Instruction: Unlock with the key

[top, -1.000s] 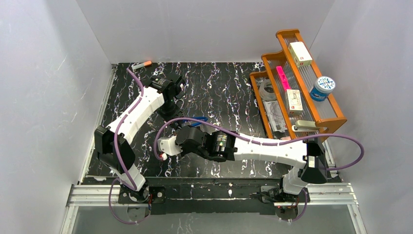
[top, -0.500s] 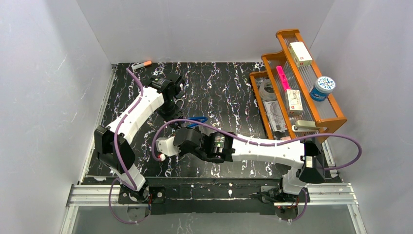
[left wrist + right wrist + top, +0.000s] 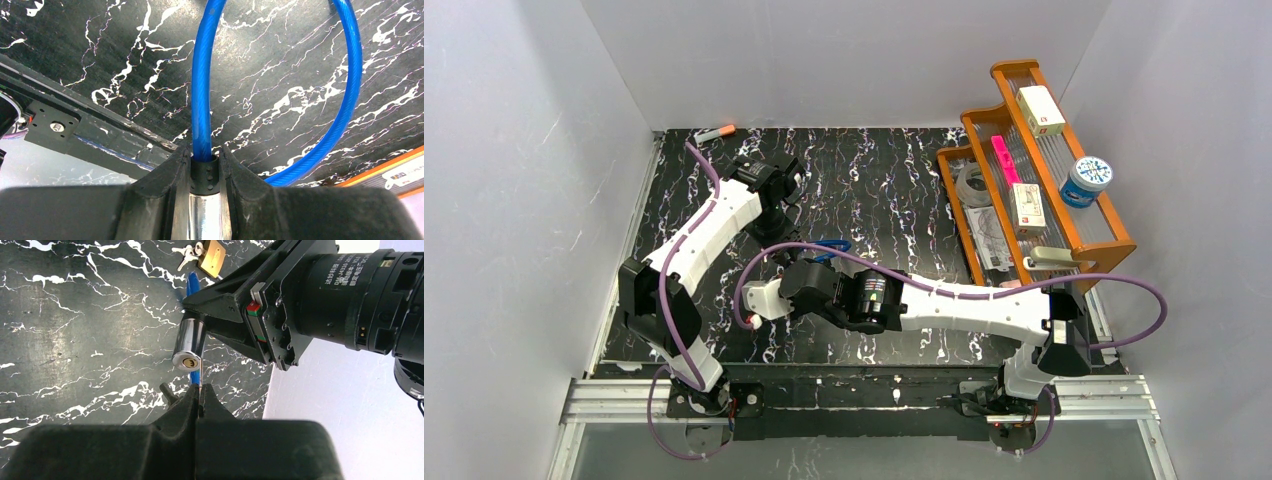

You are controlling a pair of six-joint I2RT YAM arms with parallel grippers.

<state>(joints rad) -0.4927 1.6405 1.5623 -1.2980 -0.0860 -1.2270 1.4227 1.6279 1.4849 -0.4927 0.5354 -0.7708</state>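
Observation:
My left gripper (image 3: pixel 206 150) is shut on the chrome cylinder (image 3: pixel 205 215) of a cable lock, and its blue cable (image 3: pixel 202 75) loops out ahead over the black marbled table. In the right wrist view the cylinder (image 3: pixel 189 342) hangs tilted with its keyhole face (image 3: pixel 186 362) turned toward my right gripper (image 3: pixel 200 387). That gripper is shut on a thin key (image 3: pixel 200 379), whose tip is just below and right of the keyhole. Whether they touch I cannot tell. In the top view the left gripper (image 3: pixel 789 238) and right gripper (image 3: pixel 799 265) meet mid-table beside the cable (image 3: pixel 832 245).
A brass padlock with a bunch of keys (image 3: pixel 210 251) lies on the table beyond the cylinder. An orange wooden rack (image 3: pixel 1114 245) with boxes, tape and a tub stands at the right. An orange marker (image 3: pixel 716 131) lies at the back left corner.
My right arm has crept a little left and toward the lock cylinder. The left arm holds still.

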